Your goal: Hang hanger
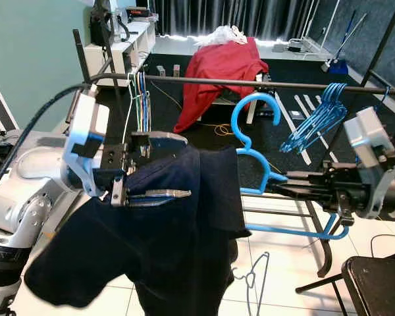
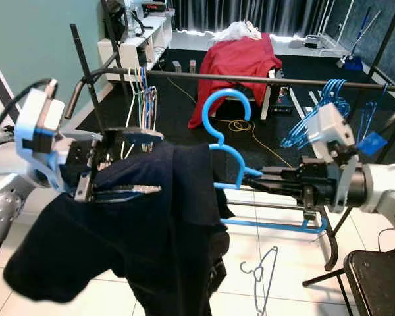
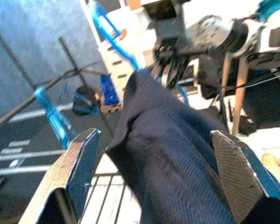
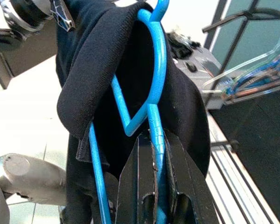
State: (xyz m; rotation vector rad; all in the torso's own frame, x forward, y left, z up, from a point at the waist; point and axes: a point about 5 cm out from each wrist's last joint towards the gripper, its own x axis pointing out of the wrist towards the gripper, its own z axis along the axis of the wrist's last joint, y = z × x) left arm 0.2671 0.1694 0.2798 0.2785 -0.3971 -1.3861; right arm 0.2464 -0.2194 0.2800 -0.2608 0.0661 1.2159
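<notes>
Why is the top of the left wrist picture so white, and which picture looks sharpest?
Left wrist view: glare washes out the floor behind the dark garment, and the far rack is soft. Right wrist view: sharpest, the blue hanger is crisp in the right gripper. Eye views: evenly lit, bright strip under the curtains.

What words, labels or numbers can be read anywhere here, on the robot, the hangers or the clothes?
None can be read.
The dark garment, the blue hanger in the right gripper and the left gripper carry no visible print.
The devices on the white shelf are too small and blurred to read any marking.
</notes>
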